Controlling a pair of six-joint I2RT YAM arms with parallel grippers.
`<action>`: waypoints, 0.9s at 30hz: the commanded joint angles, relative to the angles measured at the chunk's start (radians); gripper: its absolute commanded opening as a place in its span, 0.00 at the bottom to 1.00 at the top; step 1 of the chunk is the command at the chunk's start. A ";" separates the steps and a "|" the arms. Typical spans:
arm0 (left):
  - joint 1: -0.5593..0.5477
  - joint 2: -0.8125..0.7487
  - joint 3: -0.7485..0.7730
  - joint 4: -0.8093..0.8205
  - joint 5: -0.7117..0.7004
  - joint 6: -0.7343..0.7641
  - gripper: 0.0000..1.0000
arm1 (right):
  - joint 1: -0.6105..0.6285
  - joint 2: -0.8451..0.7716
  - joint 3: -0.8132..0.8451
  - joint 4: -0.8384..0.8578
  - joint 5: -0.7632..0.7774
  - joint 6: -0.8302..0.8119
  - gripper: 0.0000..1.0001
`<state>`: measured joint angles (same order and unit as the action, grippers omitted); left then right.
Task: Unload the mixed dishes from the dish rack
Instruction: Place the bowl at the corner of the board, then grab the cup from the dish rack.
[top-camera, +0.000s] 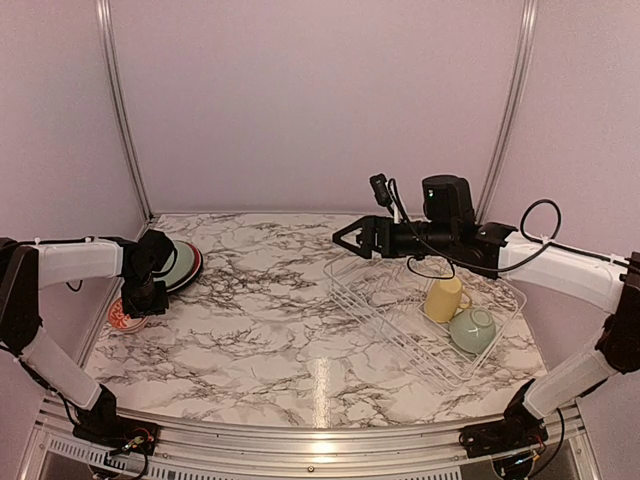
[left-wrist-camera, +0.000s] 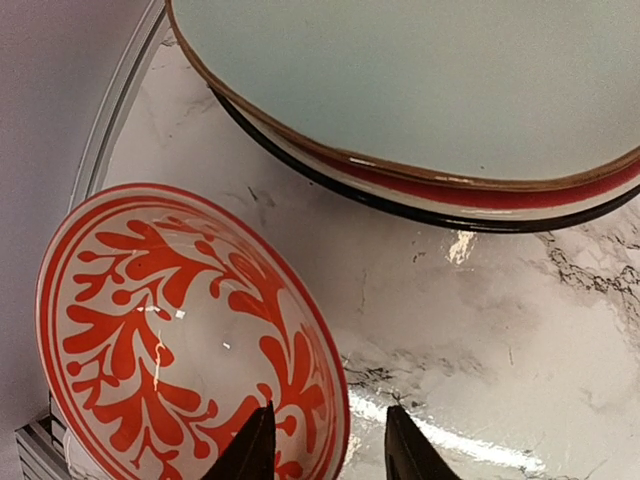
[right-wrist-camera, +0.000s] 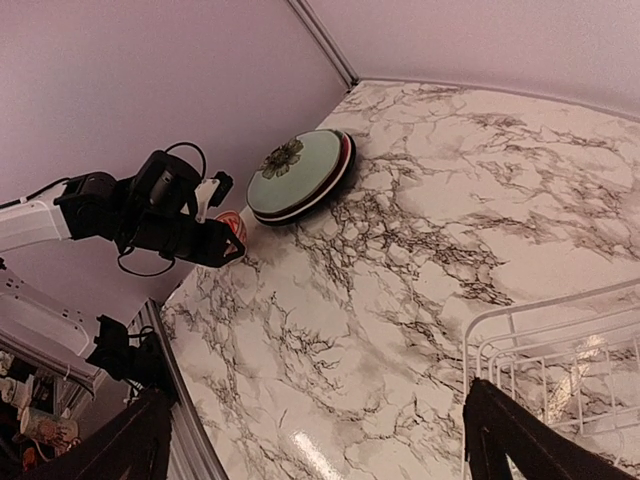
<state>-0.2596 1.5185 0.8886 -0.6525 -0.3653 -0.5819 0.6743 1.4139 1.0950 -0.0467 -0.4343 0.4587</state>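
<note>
The white wire dish rack (top-camera: 400, 325) stands at the right and holds the yellow mug (top-camera: 445, 298) and the pale green bowl (top-camera: 472, 330). My right gripper (top-camera: 345, 240) hovers wide open and empty over the rack's far left corner (right-wrist-camera: 560, 340). At the far left lies a stack of plates (top-camera: 180, 265). Its top plate (left-wrist-camera: 400, 80) is teal with a flower and a brown edge, and the black-rimmed plate (left-wrist-camera: 420, 215) lies lowest. I cannot make out a separate pale green plate. The small white-and-red patterned bowl (left-wrist-camera: 180, 330) sits on the table beside the stack. My left gripper (left-wrist-camera: 330, 450) is open, its jaws straddling the bowl's rim.
The marble tabletop (top-camera: 280, 320) stretches between the plate stack and the rack. Lilac walls with metal corner posts (top-camera: 120, 110) close in the back and sides. A metal rail (top-camera: 300, 440) runs along the near edge. The bowl sits close to the left wall.
</note>
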 joint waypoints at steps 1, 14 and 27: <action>0.006 -0.031 0.014 -0.022 0.025 0.001 0.42 | -0.009 -0.033 0.017 -0.018 0.019 -0.016 0.98; -0.029 -0.376 0.103 -0.032 0.208 -0.020 0.81 | -0.010 -0.062 0.019 -0.092 0.088 -0.049 0.98; -0.192 -0.642 -0.018 0.231 0.408 -0.115 0.99 | -0.010 -0.055 0.072 -0.241 0.226 -0.110 0.98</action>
<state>-0.4286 0.9157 0.9237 -0.5240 -0.0212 -0.6674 0.6735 1.3613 1.1046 -0.1936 -0.2886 0.3912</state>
